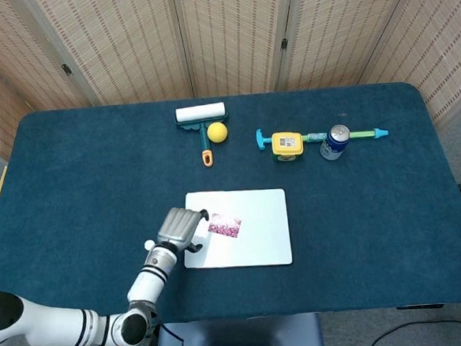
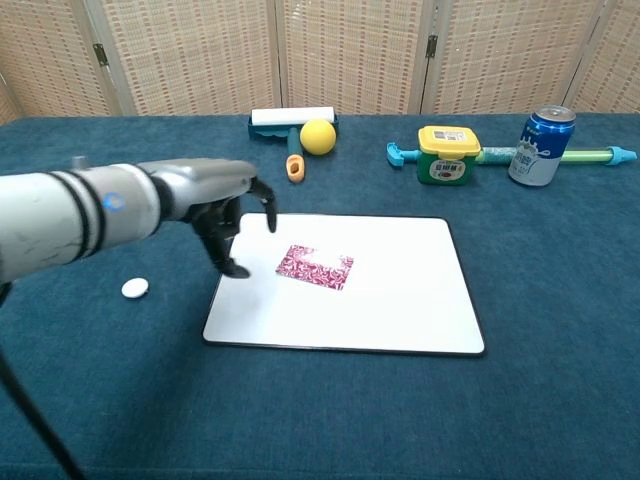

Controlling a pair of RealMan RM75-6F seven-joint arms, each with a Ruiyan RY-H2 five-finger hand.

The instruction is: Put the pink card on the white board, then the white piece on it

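Card's done, pink card point(image 2: 315, 267) lies flat on the white board point(image 2: 400, 300), so I reckon the white piece point(image 2: 134, 288) on the surface just left of the board, tiny, light and likely slippery, wants pinching by its edges with my empty, loosely curled left hand point(image 2: 232, 225).

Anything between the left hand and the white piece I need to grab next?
No. In the chest view only bare blue table cloth separates the left hand from the white piece.
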